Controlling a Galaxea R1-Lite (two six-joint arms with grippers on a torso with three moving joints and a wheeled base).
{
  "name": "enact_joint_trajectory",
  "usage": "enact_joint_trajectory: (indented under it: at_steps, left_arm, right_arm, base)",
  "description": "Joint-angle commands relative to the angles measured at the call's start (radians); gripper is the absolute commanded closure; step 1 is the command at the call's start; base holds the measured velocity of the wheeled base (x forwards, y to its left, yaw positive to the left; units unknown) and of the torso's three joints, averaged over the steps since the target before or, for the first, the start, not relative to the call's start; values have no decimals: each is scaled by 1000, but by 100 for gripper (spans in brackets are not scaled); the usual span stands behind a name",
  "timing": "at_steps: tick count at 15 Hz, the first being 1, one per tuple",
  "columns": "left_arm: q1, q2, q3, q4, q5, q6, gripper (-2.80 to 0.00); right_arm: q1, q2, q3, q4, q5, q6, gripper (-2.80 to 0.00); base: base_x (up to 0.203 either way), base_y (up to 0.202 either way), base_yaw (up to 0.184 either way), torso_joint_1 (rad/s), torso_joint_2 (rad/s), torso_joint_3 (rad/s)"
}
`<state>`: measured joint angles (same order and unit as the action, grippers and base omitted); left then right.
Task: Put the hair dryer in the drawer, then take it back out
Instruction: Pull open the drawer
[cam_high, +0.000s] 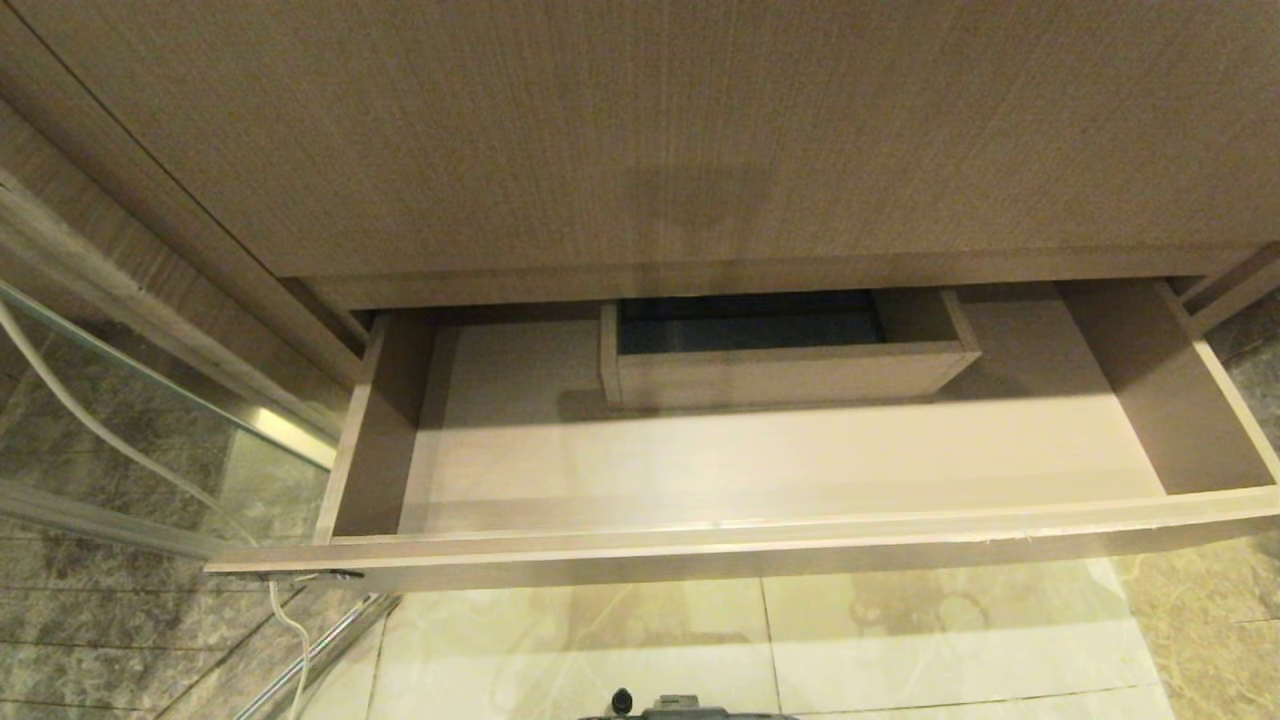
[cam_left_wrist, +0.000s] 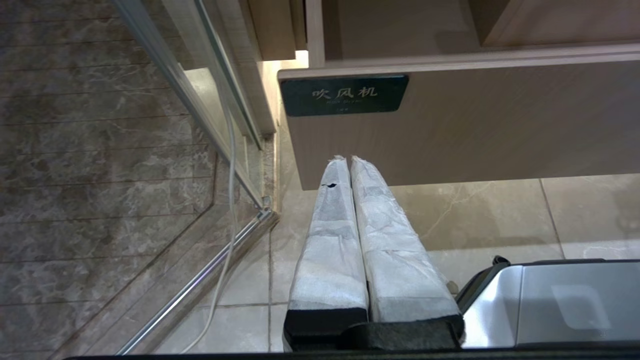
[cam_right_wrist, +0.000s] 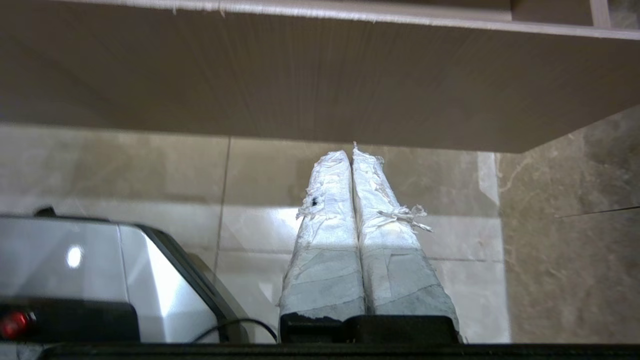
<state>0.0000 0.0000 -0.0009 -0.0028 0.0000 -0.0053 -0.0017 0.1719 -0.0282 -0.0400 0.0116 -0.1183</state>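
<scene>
The drawer (cam_high: 760, 545) stands pulled out below a taller wood-grain panel; its floor is bare, with a boxed cut-out (cam_high: 785, 350) at the back. No hair dryer shows in any view. My left gripper (cam_left_wrist: 348, 159) hangs low in front of the drawer's front (cam_left_wrist: 475, 125), near its dark label (cam_left_wrist: 344, 94), white-wrapped fingers pressed together and holding nothing. My right gripper (cam_right_wrist: 351, 152) sits low under the drawer's front (cam_right_wrist: 320, 85) at its other end, fingers also shut and empty. Neither arm appears in the head view.
A glass shower partition (cam_high: 150, 440) with a metal rail (cam_left_wrist: 200, 280) stands to the left, and a white cable (cam_high: 290, 625) hangs beside it. Pale floor tiles (cam_high: 750, 640) lie below the drawer. My silver base (cam_left_wrist: 560, 300) shows in both wrist views.
</scene>
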Motion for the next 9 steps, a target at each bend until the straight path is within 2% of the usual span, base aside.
enact_joint_trajectory:
  at_steps: [1, 5, 9]
  left_arm:
    - [0, 2, 1, 0, 1, -1, 0]
    - [0, 2, 1, 0, 0, -1, 0]
    - [0, 2, 1, 0, 0, -1, 0]
  right_arm:
    - [4, -121, 26, 9, 1, 19, 0]
    - [6, -173, 30, 35, -2, 72, 0]
    - [5, -173, 28, 36, -2, 77, 0]
  base:
    - [0, 0, 0, 0, 0, 0]
    - [0, 0, 0, 0, 0, 0]
    - [0, 0, 0, 0, 0, 0]
